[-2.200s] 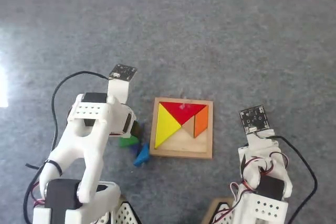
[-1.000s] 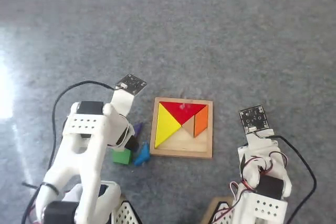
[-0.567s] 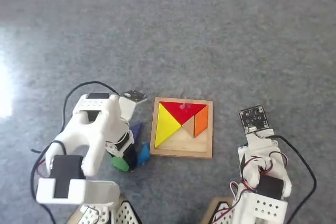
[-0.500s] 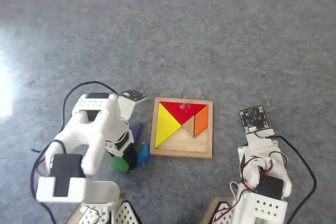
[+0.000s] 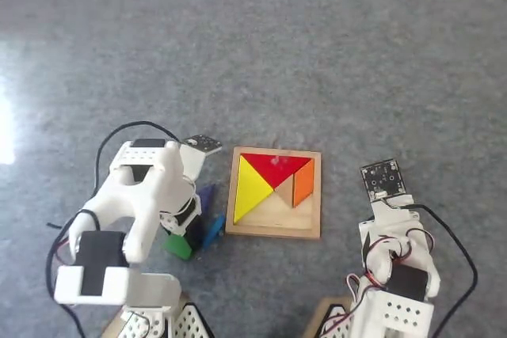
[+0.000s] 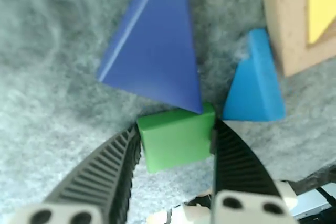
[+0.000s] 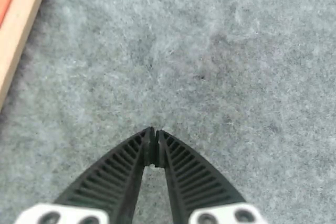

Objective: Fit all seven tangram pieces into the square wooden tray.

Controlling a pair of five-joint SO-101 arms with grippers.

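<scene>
Grey felt covers the table [image 5: 317,61]. The white left arm [image 5: 135,203] is bent low on the left side of the square wooden tray [image 5: 275,232], and the right arm [image 5: 396,275] sits folded well off the tray's right near corner.

Inside the tray, the red triangle [image 5: 276,165] lies along the far edge. The yellow triangle [image 5: 249,187] lies along the left edge, and the orange piece [image 5: 303,184] is against the right edge. The near part of the tray is bare wood.

Just outside the tray's left wall is a cluster of three pieces. The dark blue triangle [image 6: 155,51] is the farthest, the light blue triangle [image 6: 254,82] is next to the wall, and the green square [image 6: 176,137] touches the dark blue one's tip.

The left claw [image 6: 176,132] grips the green square, one finger on each side. The right claw [image 7: 154,153] is pinched together on nothing, over bare felt to the right of the tray.
</scene>
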